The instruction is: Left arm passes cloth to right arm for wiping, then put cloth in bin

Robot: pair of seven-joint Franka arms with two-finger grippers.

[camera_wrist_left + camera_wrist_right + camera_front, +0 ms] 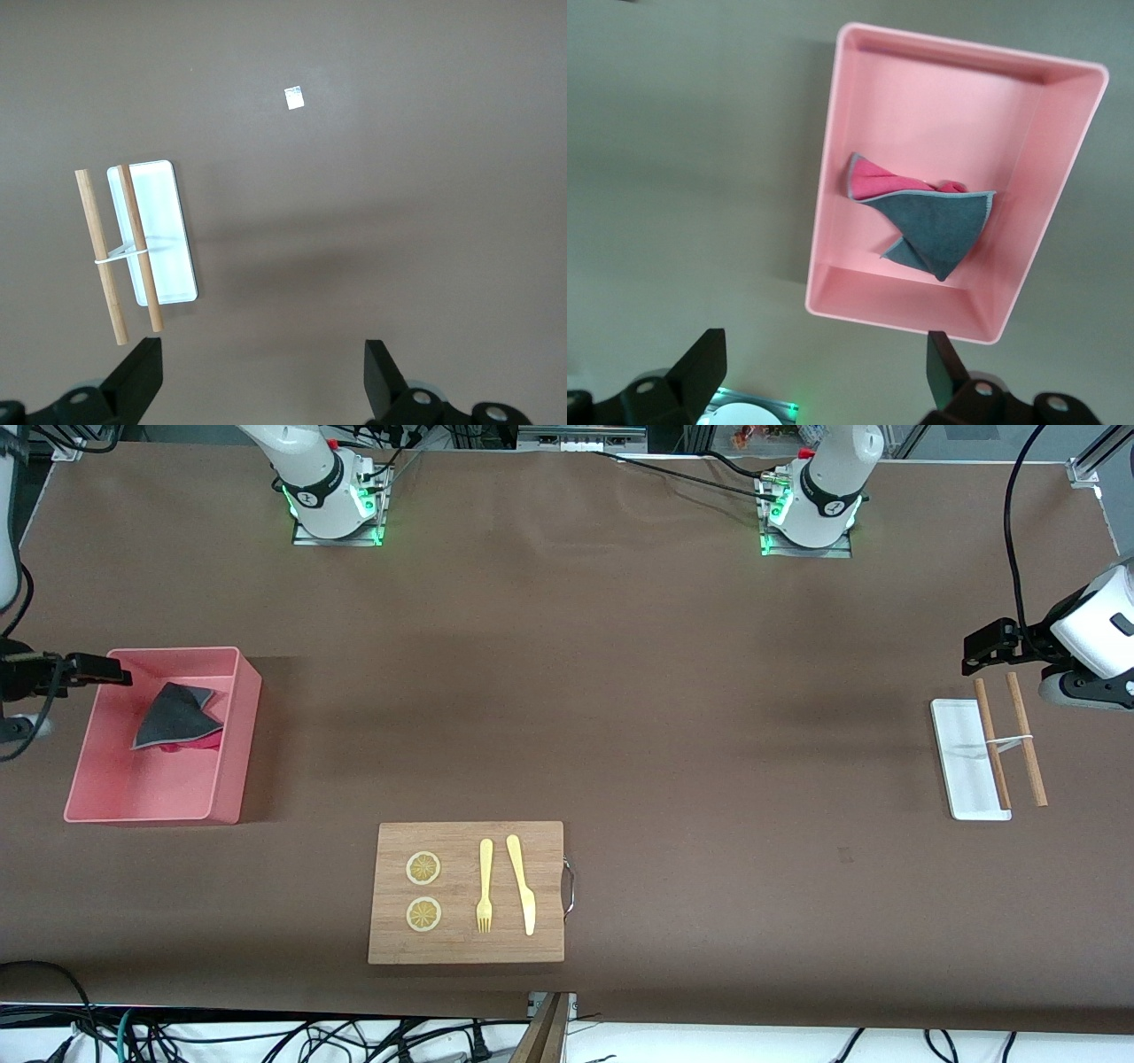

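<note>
White jointed arms (833, 478), black joint bands, black cables, green-lit bases (337, 522), black claws (988, 646).

You see only part of the right arm (13, 682): the front view's edge cuts it off, leaving its black gripper end over the bin (239, 735). The left arm (1094, 646) is cropped at that view's edge too. In each wrist view you get just the fingertips; the picture's edge takes the gripper behind them. The cloth (926, 226) is folded over itself, so its pink face mostly hides under the grey. The small white scrap (294, 97) on the table is too small to identify.
</note>
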